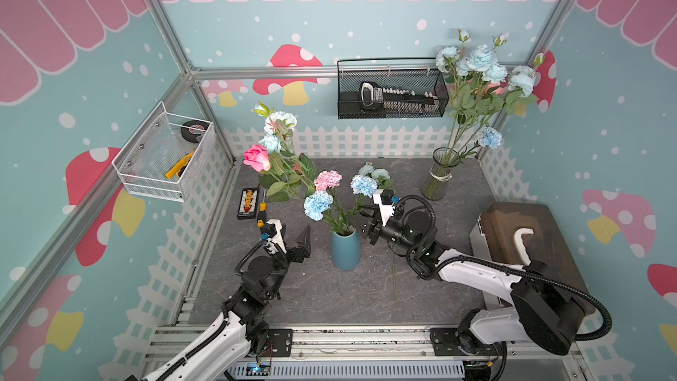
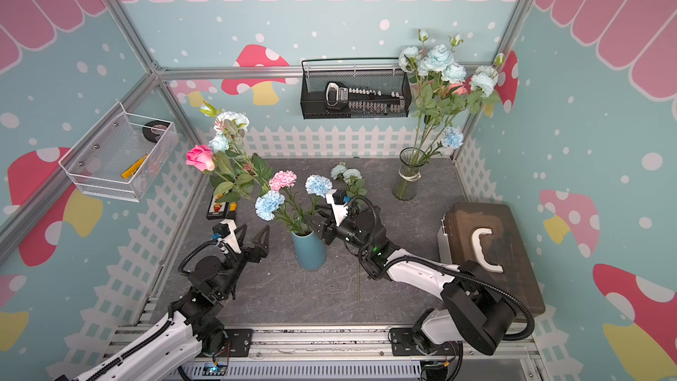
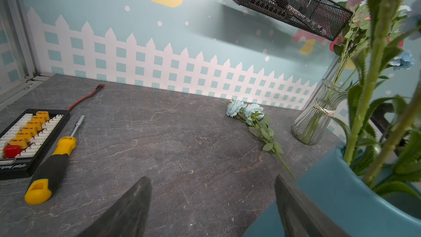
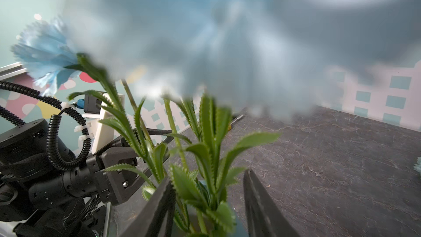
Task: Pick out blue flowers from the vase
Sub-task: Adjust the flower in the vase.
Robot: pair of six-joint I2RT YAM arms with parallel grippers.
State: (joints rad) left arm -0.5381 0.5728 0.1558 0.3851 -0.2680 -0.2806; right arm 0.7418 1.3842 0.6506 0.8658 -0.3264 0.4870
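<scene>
The grey stone bench (image 1: 329,295) carries everything. A brown box (image 1: 505,221) sits at its right edge, well apart from the vases.

Left end effector (image 1: 295,233) — jaws spread wide, nothing between them. It stands just beside the blue vase (image 1: 345,251). In the left wrist view one finger (image 3: 293,204) lies close against the vase wall; contact cannot be confirmed.

Right end effector (image 1: 357,215) — jaws partly apart at the vase mouth, straddling green leafy stems. In the right wrist view its fingers (image 4: 159,208) stand clear on either side of the stems, pressed on none.

The blue vase stands upright near the bench centre. The blue flowers (image 1: 318,205) are in three places:
- In the blue vase, there are two blue carnations with a pink carnation (image 1: 327,180) beside them. A spray with a pink rose (image 1: 256,158) and pale blue blooms leans out to the back left.
- In the glass vase (image 1: 437,177), at the back right corner, there are tall pale blue blooms and one blue carnation.
- Flat on the bench, between the two vases, lies a single pale blue spray (image 1: 373,172).

A yellow-handled screwdriver (image 3: 54,163) and a connector board (image 3: 25,137) lie side by side at the bench's left.
</scene>
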